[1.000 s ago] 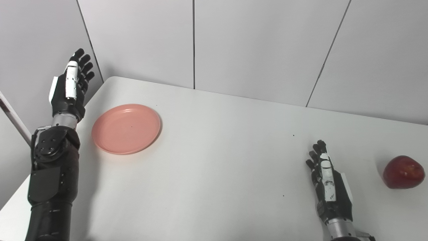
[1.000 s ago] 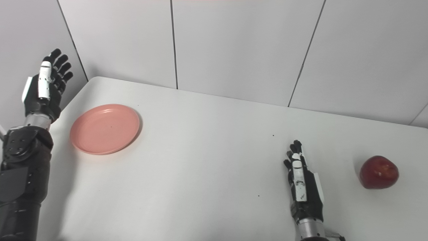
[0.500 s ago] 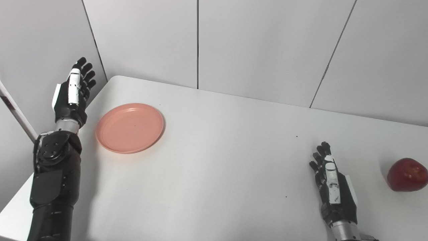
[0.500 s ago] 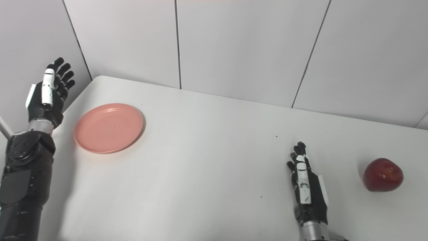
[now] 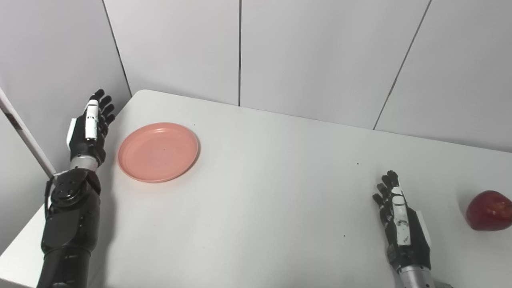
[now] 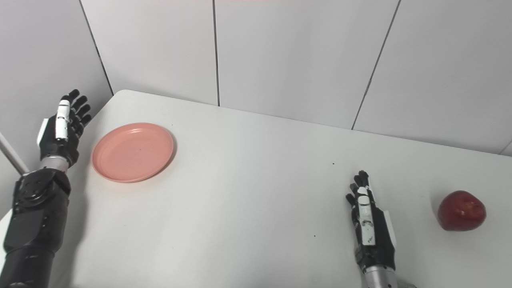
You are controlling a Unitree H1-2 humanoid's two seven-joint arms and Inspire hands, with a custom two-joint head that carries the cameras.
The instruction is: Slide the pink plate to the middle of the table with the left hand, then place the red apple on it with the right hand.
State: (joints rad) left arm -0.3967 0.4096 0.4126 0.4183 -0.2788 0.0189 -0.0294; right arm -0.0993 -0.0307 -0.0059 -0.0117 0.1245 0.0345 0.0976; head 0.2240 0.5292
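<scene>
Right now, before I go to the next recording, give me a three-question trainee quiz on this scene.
1. True or false: the left hand touches the pink plate.
2. Which hand is nearer the red apple? A) left B) right
3. Fill in: the plate holds ____.

Key: 1. False, it is beside the plate, apart. 2. B, the right hand, open, holding nothing. 3. Nothing.

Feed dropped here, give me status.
Left hand open beside pink plate, not touching. Right hand open, apple untouched at its right. Table middle unobstructed.
</scene>
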